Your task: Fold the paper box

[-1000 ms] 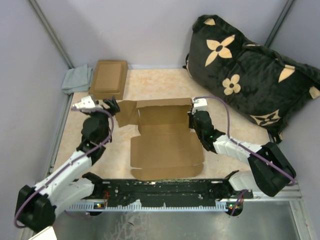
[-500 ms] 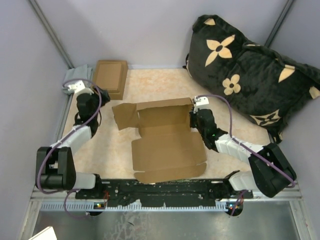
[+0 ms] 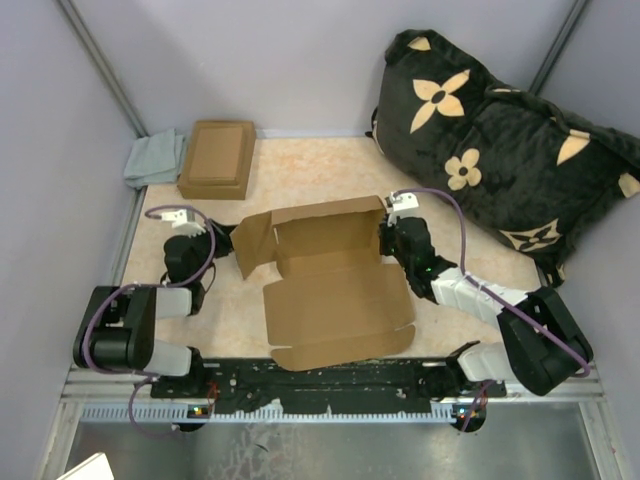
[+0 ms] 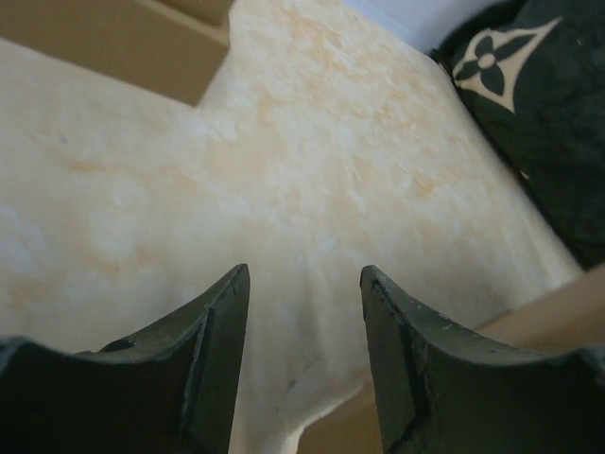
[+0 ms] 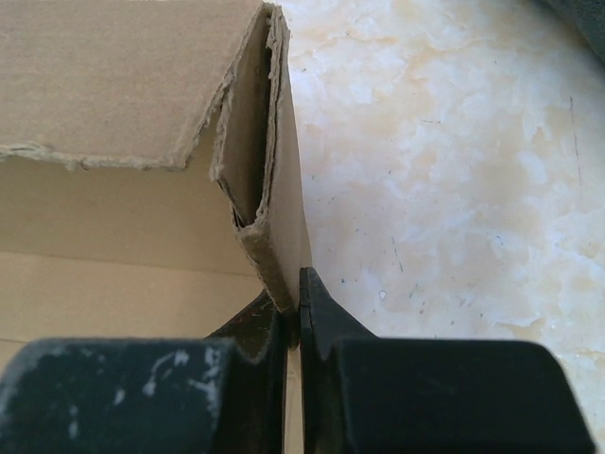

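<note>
A grey cloth (image 3: pixel 153 160) lies crumpled in the far left corner of the desk (image 3: pixel 320 165). Just beside it is a smaller cardboard box (image 3: pixel 217 158), closed and flat. Nearer the arms, the left claw (image 4: pixel 302 274) is low over bare marbled desk. Its jaws stand partly apart with nothing between them, and it is just short of the splayed left flap.

The paper box (image 3: pixel 330 275) lies in the middle of the desk, between the two arms and only partly formed. Its wide panel lies flat toward the near edge, its far wall is raised, and its left flap angles outward.

At the box's right end, the right claw (image 5: pixel 293 310) is pinched tight on the top edge of the upright side wall. In the wrist view that wall is doubled over on itself.

A large black pillow (image 3: pixel 500 150) with tan flower shapes leans in the far right corner, well apart from the box.
</note>
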`<action>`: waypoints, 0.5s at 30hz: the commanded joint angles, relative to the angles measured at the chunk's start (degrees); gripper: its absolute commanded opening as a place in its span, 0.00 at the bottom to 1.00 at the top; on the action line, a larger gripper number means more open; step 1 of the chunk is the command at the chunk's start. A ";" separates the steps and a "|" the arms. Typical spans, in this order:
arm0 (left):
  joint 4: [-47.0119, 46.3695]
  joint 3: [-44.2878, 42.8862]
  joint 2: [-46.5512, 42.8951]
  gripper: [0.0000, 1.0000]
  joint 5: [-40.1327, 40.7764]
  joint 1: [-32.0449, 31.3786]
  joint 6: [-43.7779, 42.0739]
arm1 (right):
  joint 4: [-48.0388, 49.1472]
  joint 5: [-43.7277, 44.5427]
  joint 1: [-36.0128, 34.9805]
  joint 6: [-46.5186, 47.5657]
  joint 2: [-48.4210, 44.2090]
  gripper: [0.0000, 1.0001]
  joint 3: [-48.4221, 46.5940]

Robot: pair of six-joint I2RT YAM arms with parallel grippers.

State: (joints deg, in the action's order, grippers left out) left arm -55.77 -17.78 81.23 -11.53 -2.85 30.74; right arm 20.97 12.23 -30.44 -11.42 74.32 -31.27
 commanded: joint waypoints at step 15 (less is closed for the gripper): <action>0.77 8.37 -16.72 0.55 -10.86 -8.97 -2.26 | -5.08 -2.67 0.55 -1.16 0.06 0.04 -3.09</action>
State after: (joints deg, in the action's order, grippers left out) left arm -57.25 -8.10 64.03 -20.73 -8.36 31.73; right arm 18.96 11.31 -30.17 -11.81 74.43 -32.38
